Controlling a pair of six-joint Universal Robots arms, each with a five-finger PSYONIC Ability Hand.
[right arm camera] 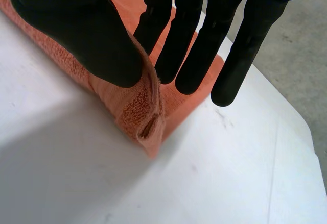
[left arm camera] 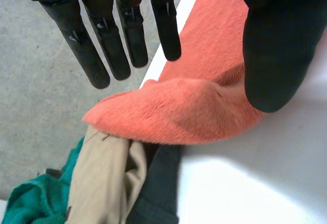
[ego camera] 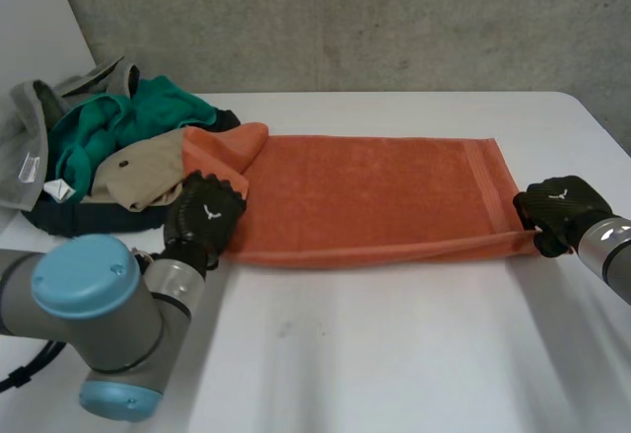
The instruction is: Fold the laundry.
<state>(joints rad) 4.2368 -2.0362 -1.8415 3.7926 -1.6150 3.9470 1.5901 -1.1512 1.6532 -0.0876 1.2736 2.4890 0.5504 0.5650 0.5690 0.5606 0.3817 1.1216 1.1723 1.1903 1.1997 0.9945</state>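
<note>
Orange towel (ego camera: pixel 375 191) halved lengthwise on worktop (ego camera: pixel 394 354). Right robot hand (ego camera: pixel 557 211) pinches right-end corner; left robot hand (ego camera: pixel 207 211) straight-fingered over left end, ungripped. Next, likely: left pinch.

grey concrete wall (ego camera: pixel 345 19) at back | white table (ego camera: pixel 394 354) | even light

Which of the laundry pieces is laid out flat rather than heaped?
The orange towel, spread flat across the table; the teal garment and beige garment lie bunched in a heap at its end.

Orange towel (ego camera: pixel 375 191) (outstretched) spans left hand (ego camera: pixel 204 211) to right hand (ego camera: pixel 554 208).
</note>
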